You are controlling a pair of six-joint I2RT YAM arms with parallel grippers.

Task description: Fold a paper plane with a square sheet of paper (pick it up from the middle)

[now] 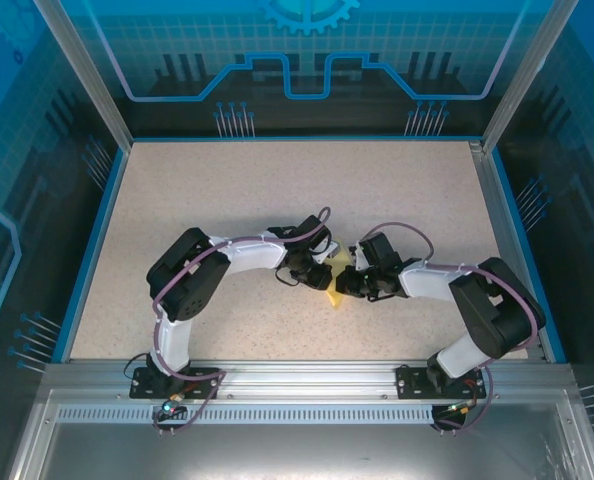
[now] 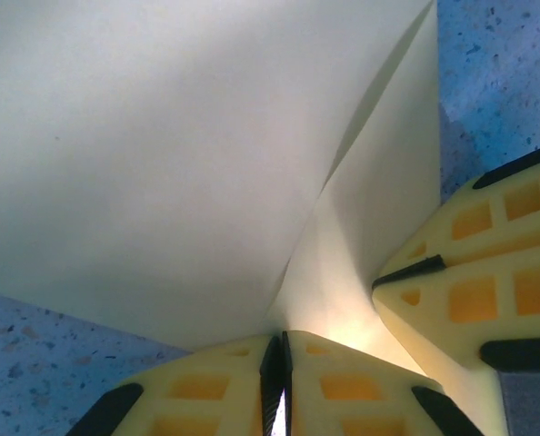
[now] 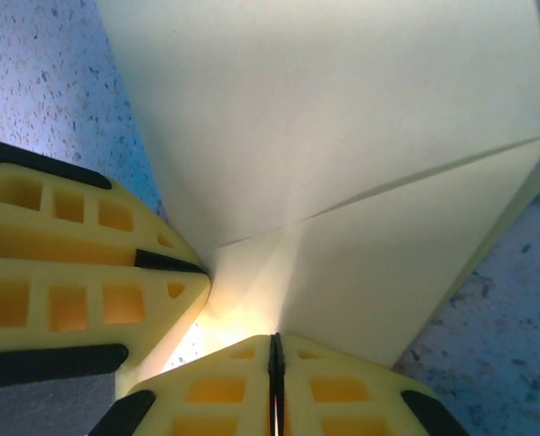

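A speckled beige worktop [image 1: 227, 190] lies flat, its surface bare toward the far side. A thin blue border [image 1: 297, 139] runs round the worktop's edges. Aluminium posts [image 1: 82, 70] rise from the worktop's far corners. Behind the worktop stands a blue panel with a gear motif [image 1: 307, 12]. Along the worktop's near edge sits a slotted metal rail [image 1: 297, 375].

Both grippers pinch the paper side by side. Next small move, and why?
Probably draw the right gripper away along the crease to sharpen it: both it and the left gripper pinch the paper at one spot, and the fold looks loose.
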